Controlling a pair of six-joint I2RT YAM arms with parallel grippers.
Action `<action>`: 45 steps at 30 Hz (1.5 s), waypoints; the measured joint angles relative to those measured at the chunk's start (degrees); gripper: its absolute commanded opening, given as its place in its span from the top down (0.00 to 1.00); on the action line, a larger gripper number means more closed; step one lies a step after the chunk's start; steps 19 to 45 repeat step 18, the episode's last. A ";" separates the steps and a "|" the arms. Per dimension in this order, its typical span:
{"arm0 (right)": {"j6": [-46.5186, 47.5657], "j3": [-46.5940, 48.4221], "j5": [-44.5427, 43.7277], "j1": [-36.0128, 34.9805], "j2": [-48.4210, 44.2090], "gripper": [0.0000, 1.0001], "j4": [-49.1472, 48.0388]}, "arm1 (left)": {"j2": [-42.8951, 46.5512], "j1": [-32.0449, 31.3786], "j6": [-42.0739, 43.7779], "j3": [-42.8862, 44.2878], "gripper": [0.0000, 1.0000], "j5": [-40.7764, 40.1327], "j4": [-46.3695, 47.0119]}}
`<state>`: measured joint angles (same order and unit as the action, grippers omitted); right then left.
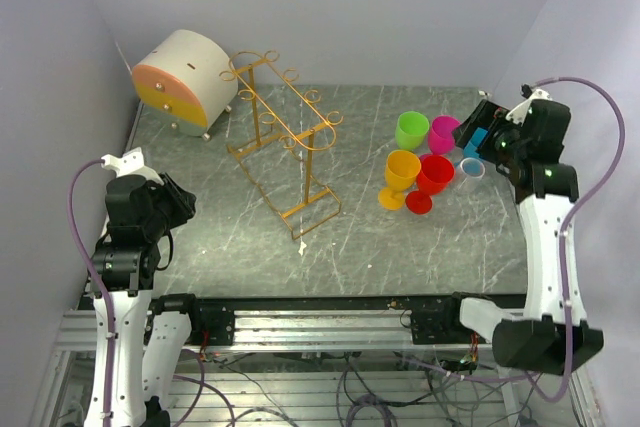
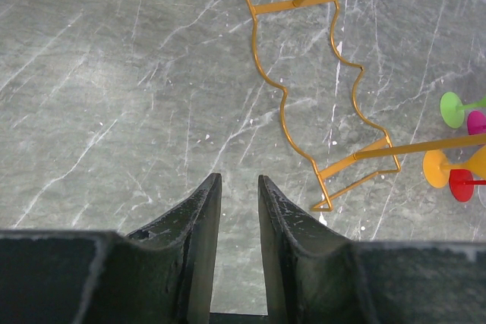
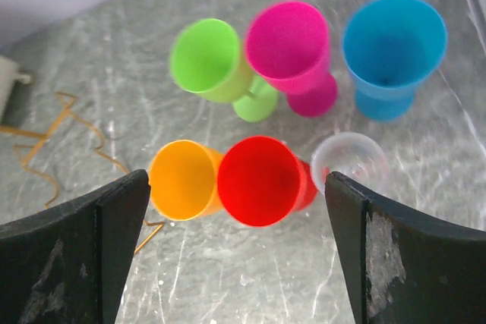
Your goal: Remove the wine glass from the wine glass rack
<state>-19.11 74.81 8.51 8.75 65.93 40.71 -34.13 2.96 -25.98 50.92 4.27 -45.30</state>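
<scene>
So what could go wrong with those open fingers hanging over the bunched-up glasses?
The red glass stands close between the orange glass and the clear glass. The right gripper, fingers wide open, could clip a neighbour coming down there and topple it. These stemmed glasses look top-heavy, so one falling might knock others.

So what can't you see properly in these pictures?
Top view: the blue glass is mostly hidden by the right gripper.
Left wrist view: the orange glass is cut off by the right edge.
Right wrist view: the wine glass rack runs off the left edge.
</scene>
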 measured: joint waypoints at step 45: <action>-6.01 -21.27 16.70 -0.42 -22.43 0.00 -20.44 | 4.87 0.00 -0.92 0.00 0.63 -0.79 -0.02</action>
